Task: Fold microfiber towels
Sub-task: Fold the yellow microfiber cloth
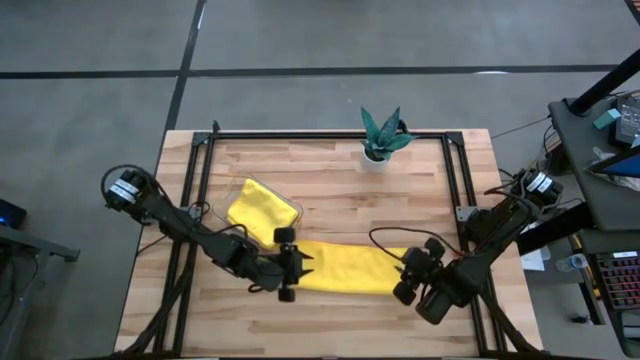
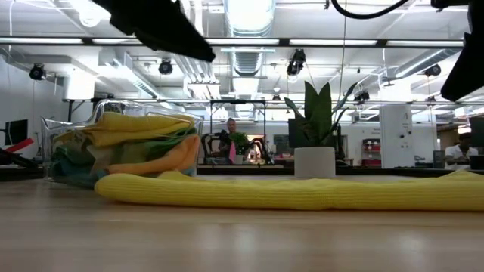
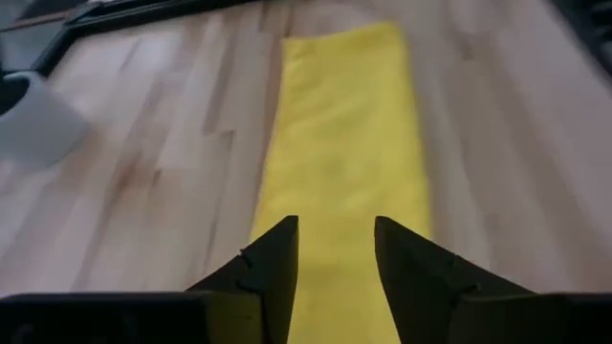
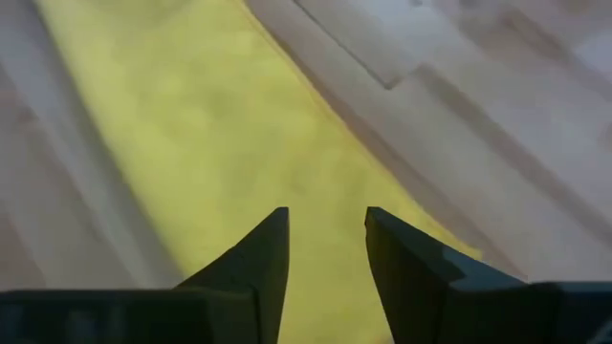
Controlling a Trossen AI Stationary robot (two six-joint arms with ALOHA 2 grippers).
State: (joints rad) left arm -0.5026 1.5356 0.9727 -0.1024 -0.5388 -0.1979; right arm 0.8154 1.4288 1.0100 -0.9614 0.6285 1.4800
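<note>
Towel (image 1: 345, 267) flat in a long folded strip across the front of the surface, left tool (image 1: 290, 262) and right tool (image 1: 408, 272) parted over its ends, gripping nothing; best pinching both corners evenly, keeping edges lined up for the next fold.

A lab: exposed ceiling ducts (image 2: 249, 53), track lights, workstations behind the table.

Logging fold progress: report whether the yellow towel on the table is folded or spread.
Folded: the yellow towel lies as a long narrow strip between both arms, its near edge rounded and doubled in the low view.
</note>
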